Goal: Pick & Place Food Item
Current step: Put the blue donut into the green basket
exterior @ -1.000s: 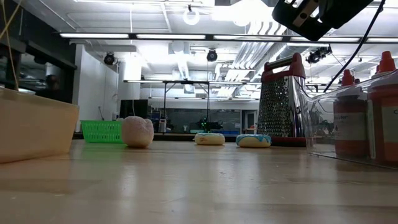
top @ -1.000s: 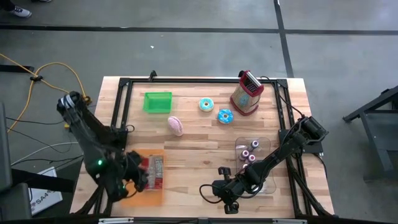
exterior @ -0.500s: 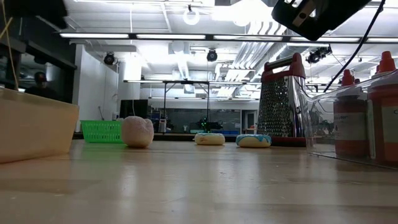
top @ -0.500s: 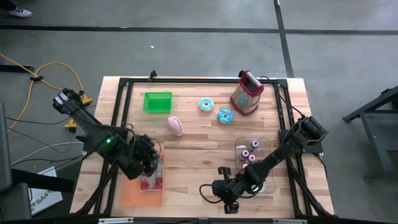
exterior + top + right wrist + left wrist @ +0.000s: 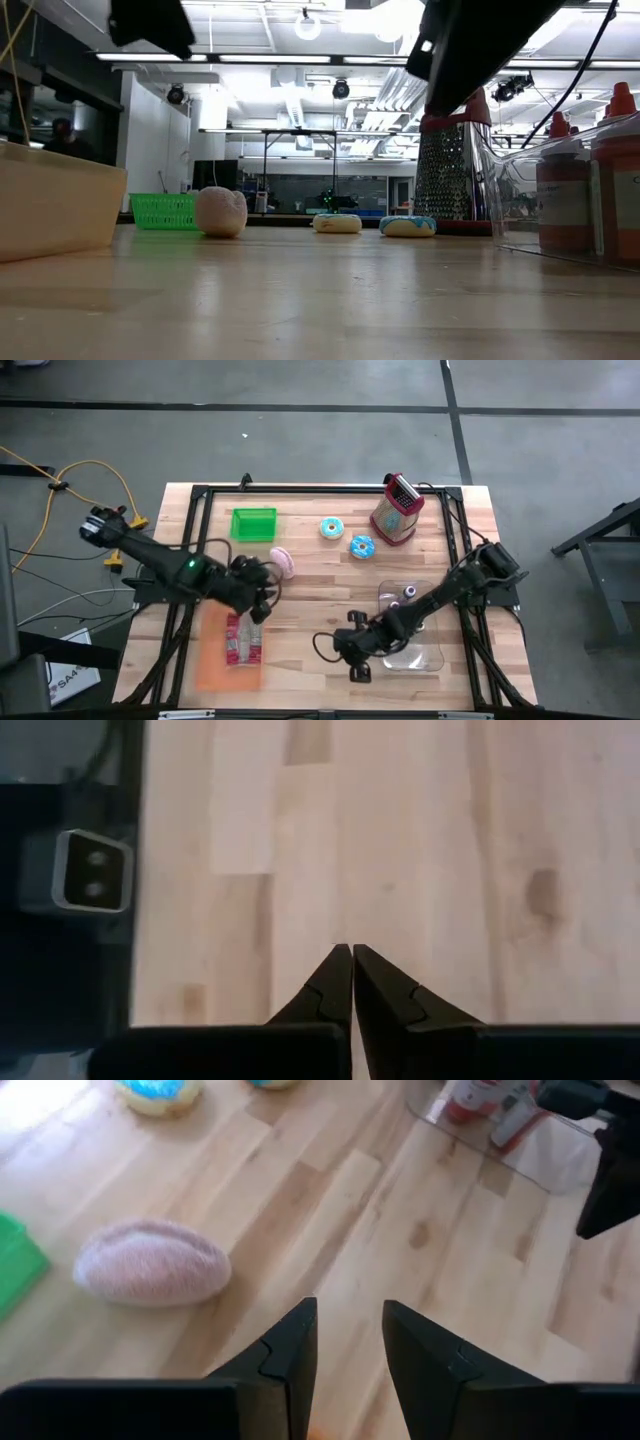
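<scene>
The wooden tabletop [image 5: 320, 585] carries everything here, and the places below are given from the pink bun [image 5: 283, 563], which lies a little left of the tabletop's middle. The largest thing is an orange tray [image 5: 215, 665] near the front left corner, well in front of the bun, with a red-and-white food packet [image 5: 241, 639] lying on its right part. A clear plastic bin [image 5: 425, 650] sits far right of the bun toward the front edge, holding small bottles [image 5: 408, 592]. A red-topped metal grater [image 5: 396, 510] stands behind and well right of the bun near the back rail. A green basket [image 5: 253, 524] sits just behind the bun and slightly to its left. Two frosted donuts lie right of the bun, between it and the grater: one [image 5: 332, 528] nearer the back, the other [image 5: 362, 546] a little farther right. The left gripper [image 5: 262, 588] hangs just in front of the bun and behind the packet; in the left wrist view its fingers [image 5: 290, 1355] stand a little apart with nothing between them, and the bun shows beyond them. The right gripper [image 5: 352, 652] is low over bare wood well in front and right of the bun, just beside the bin, its fingers [image 5: 335, 985] pressed together and empty.
</scene>
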Tool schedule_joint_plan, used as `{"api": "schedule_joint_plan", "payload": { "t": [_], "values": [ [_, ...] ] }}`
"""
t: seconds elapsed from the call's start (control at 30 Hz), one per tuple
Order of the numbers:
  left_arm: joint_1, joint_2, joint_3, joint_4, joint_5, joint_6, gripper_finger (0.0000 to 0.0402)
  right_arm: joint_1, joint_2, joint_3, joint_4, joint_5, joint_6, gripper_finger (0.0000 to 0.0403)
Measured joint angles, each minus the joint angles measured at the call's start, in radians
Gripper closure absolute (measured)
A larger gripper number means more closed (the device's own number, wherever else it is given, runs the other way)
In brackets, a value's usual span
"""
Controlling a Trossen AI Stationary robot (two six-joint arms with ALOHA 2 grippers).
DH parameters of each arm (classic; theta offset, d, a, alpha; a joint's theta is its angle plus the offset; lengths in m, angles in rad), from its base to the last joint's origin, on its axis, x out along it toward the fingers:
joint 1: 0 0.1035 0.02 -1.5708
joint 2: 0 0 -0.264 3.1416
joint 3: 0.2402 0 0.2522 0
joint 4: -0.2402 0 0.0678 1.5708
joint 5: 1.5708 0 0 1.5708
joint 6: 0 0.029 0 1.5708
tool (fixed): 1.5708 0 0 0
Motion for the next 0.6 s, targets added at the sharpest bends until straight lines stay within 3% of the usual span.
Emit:
{"api": "schedule_joint_plan", "payload": {
  "t": [0.6],
  "values": [
    [0.503, 0.0, 0.0, 0.128, 0.4, 0.457, 0.0292, -0.096, 0.0, 0.0, -0.127, 0.001, -0.046, 0.0401]
  ]
}}
